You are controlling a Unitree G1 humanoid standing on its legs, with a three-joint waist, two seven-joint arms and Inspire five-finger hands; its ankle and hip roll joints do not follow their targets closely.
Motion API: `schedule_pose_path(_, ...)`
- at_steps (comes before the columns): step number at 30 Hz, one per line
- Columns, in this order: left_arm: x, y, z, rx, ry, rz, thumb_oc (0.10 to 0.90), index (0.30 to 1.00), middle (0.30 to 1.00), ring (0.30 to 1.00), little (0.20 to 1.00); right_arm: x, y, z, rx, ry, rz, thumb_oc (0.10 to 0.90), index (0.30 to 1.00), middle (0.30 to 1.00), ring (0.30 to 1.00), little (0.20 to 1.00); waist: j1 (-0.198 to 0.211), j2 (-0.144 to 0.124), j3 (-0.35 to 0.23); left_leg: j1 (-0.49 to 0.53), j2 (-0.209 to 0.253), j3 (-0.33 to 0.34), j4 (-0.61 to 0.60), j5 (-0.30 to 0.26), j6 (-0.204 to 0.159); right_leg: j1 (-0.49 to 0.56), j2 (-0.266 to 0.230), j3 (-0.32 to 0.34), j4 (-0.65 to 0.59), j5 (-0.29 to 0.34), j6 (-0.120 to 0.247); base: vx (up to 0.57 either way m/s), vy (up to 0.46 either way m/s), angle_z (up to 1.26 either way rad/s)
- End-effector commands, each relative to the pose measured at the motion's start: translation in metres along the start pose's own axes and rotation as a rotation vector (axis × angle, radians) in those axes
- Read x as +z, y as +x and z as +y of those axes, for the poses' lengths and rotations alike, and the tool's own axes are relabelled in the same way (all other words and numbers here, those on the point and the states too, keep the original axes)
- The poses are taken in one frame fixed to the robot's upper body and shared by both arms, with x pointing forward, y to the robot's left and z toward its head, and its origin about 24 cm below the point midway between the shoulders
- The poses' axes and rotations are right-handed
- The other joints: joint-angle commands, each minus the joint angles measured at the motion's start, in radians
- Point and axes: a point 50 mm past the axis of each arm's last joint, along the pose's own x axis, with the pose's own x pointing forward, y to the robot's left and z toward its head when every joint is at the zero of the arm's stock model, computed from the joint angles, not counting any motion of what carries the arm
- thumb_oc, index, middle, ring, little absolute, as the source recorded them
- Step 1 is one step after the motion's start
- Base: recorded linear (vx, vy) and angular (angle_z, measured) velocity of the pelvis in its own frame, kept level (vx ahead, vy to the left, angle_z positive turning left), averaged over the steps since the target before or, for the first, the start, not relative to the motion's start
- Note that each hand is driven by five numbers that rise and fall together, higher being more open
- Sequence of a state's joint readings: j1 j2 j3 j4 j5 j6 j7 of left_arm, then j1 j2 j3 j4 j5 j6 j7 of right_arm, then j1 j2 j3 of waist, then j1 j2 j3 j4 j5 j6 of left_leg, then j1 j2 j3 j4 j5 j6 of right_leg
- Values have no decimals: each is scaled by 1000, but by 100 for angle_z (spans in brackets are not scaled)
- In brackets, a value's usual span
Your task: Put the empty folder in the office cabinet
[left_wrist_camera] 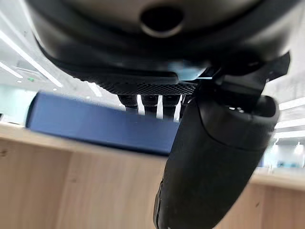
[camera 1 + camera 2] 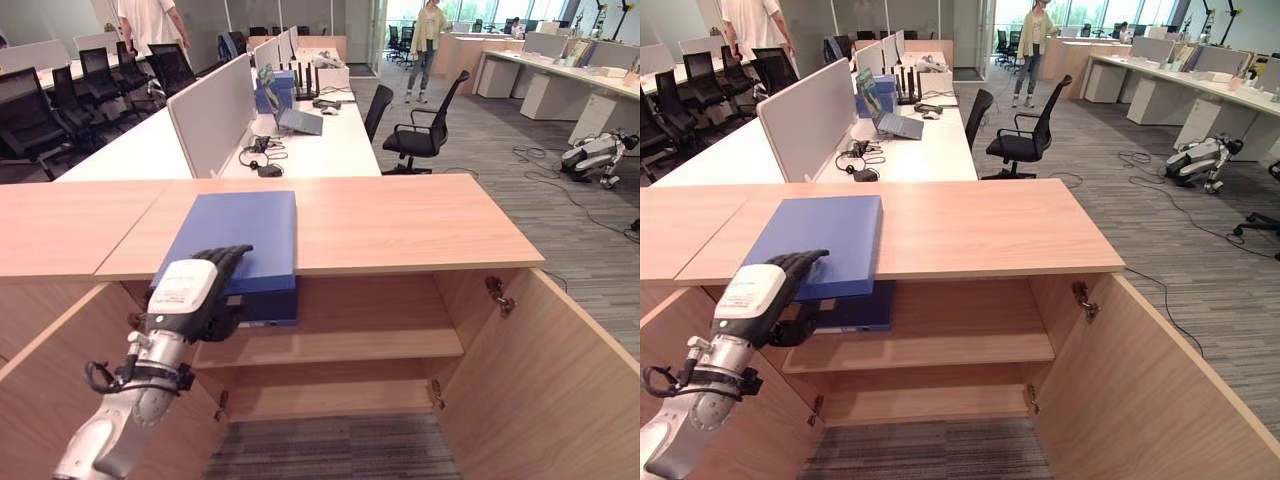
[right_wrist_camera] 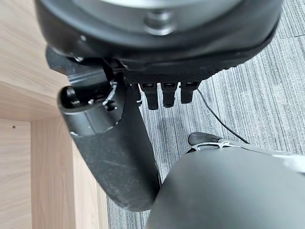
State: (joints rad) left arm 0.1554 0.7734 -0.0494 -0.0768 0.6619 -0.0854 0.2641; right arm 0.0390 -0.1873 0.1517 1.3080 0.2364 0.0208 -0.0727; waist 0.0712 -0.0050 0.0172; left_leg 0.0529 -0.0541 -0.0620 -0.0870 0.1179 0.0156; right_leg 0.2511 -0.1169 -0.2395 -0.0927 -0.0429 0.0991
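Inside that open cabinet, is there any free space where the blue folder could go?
Yes. The shelf is bare from the folder across to the right wall, and the compartment below looks free too. The crowded spot is the top's front left edge, where the left hand is open around the overhanging folder.

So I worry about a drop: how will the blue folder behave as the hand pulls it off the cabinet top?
The folder looks stiff and boxy, so it likely won't flop. Its near end overhangs the cabinet edge, so it may tip down. The left hand is open around that end, fingers on top, thumb beneath; the smooth cover might slip.
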Motion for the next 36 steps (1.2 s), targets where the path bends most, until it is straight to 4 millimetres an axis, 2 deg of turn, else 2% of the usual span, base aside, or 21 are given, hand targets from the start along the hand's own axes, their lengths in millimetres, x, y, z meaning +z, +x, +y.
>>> schedule_pose_path(1,1,33,45,240,125,-33,800,900,900,900,900,27,1,1,0,-69,-68,800,900,900,900,900,-6,-20,-19,76,17,-58,0,-195,-31,-63,-18,41,5,42,57,-1,-1,-12)
schedule_pose_path(2,-4,34,41,226,139,-7,800,900,900,900,900,27,1,0,-2,-70,-67,800,900,900,900,900,-8,-19,-21,76,17,-56,0,-196,-31,-63,-18,42,5,43,57,-10,-3,-10)
schedule_pose_path(3,-23,35,32,186,243,90,800,900,900,900,900,27,2,-5,-14,-79,-62,800,900,900,900,900,-17,-19,-23,77,18,-50,0,-197,-31,-64,-16,49,5,43,57,-10,-3,-8)
schedule_pose_path(4,-23,35,32,186,243,90,800,900,900,900,900,27,2,-5,-14,-78,-62,800,900,900,900,900,-16,-19,-23,77,18,-50,0,-197,-31,-65,-16,49,5,43,57,-17,-5,-8)
schedule_pose_path(7,-41,38,22,141,340,182,800,900,900,900,900,27,2,-8,-21,-96,-58,800,900,900,900,900,-24,-19,-25,77,21,-42,0,-198,-31,-65,-16,56,5,43,57,-20,-3,-14)
schedule_pose_path(8,-47,38,18,118,372,217,565,547,547,547,547,27,2,-10,-27,-103,-58,800,900,900,900,900,-27,-19,-26,78,20,-38,0,-199,-31,-65,-15,58,5,43,57,-23,-10,-18)
schedule_pose_path(9,-54,37,13,95,401,251,400,300,300,300,300,28,2,-11,-27,-110,-60,800,900,900,900,900,-31,-21,-27,78,21,-36,0,-199,-31,-67,-15,61,5,44,57,-17,-10,-9)
schedule_pose_path(12,-57,35,8,102,423,279,400,300,300,300,300,27,2,-10,-28,-109,-59,800,900,900,900,900,-32,-22,-25,80,21,-32,0,-201,-30,-67,-16,62,5,44,57,1,-4,-5)
schedule_pose_path(15,-50,32,2,148,423,245,400,300,300,300,300,25,2,-10,-43,-104,-61,800,900,900,900,900,-34,-23,-25,81,21,-31,0,-203,-30,-68,-18,65,5,44,57,-1,-1,-3)
schedule_pose_path(17,-40,32,-14,148,378,212,400,300,300,300,300,26,1,-7,-58,-82,-72,800,900,900,900,900,-34,-19,-26,84,18,-29,0,-204,-27,-67,-20,65,5,46,58,-1,7,-3)
schedule_pose_path(21,-25,35,-23,150,310,170,400,300,300,300,300,28,1,-5,-66,-60,-80,800,900,900,900,900,-33,-17,-27,86,16,-31,0,-205,-25,-65,-22,62,5,46,59,1,4,-2)
schedule_pose_path(22,-14,37,-21,175,251,134,400,300,300,300,300,27,1,-3,-69,-46,-77,800,900,900,900,900,-31,-17,-27,87,14,-35,0,-205,-24,-63,-23,60,5,47,58,0,0,0)
schedule_pose_path(24,24,38,-5,251,80,-17,400,300,300,300,300,27,1,-1,-70,-24,-70,800,900,900,900,900,-26,-19,-22,77,10,-43,0,-191,-21,-69,-24,55,5,57,56,-41,13,1)
schedule_pose_path(29,72,24,15,243,-214,-234,400,300,300,300,300,26,1,0,-76,1,-63,800,900,900,900,900,-20,-18,-10,76,8,-54,0,-197,-17,-66,-25,46,5,56,57,-1,13,11)
schedule_pose_path(30,98,16,25,171,-416,-373,400,300,300,300,300,27,2,-3,-85,6,-60,800,900,900,900,900,-20,-16,0,68,5,-57,0,-185,-14,-73,-27,42,5,67,57,-55,29,2)
schedule_pose_path(32,116,8,30,22,-677,-463,400,300,300,300,300,25,2,-5,-80,1,-41,800,900,900,900,900,-21,-10,5,69,7,-60,0,-192,-13,-72,-27,39,5,63,60,-10,22,8)
schedule_pose_path(33,122,3,35,-87,-939,-512,400,300,300,300,300,23,2,-3,-56,-18,-21,800,900,900,900,900,-21,-5,8,71,8,-61,0,-193,-13,-71,-28,37,5,63,61,28,18,9)
schedule_pose_path(34,126,1,40,-180,-1106,-559,400,300,300,300,300,23,2,2,-14,-46,-12,800,900,900,900,900,-20,-6,9,74,8,-62,0,-194,-14,-68,-29,35,5,62,61,5,10,6)
schedule_pose_path(35,126,2,38,-244,-1220,-556,400,300,300,300,300,23,2,6,23,-69,-11,800,900,900,900,900,-17,-8,13,75,8,-62,0,-195,-16,-66,-30,33,5,61,61,7,-6,7)
schedule_pose_path(36,127,2,38,-264,-1252,-561,400,300,300,300,300,24,2,8,35,-75,-17,800,900,900,900,900,-15,-11,14,75,9,-61,0,-196,-17,-66,-30,32,5,60,61,0,-26,8)
